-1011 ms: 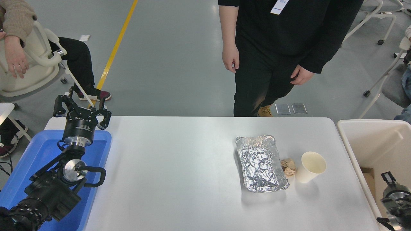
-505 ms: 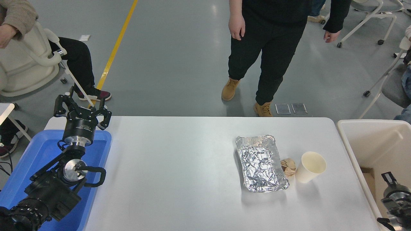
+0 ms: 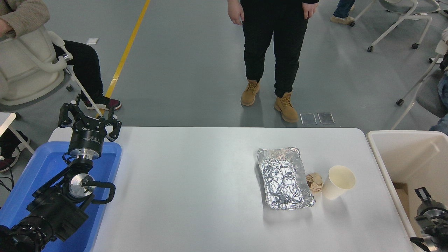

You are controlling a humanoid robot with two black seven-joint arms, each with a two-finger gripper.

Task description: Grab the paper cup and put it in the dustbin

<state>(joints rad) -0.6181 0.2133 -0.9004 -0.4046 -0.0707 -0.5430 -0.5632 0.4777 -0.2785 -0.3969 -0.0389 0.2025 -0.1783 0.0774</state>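
Observation:
The paper cup [image 3: 338, 182] stands upright, mouth up, on the right part of the white table [image 3: 196, 196]. The beige dustbin [image 3: 382, 165] stands off the table's right edge, to the right of the cup. My right gripper [image 3: 429, 213] sits low at the picture's lower right corner, over the dustbin's near part and well apart from the cup; only part of it shows. My left gripper [image 3: 89, 113] is parked at the lower left above the blue tub, open and empty.
A crumpled foil tray [image 3: 284, 178] lies left of the cup, with a brown paper wad [image 3: 314, 182] between them, touching the cup. A blue tub [image 3: 38, 171] stands at the left edge. A person [image 3: 273, 52] stands beyond the far side; another sits at the upper left [image 3: 21, 17].
The standing person has stepped back from the table's far edge. Cup, tray, wad and both arms have not moved.

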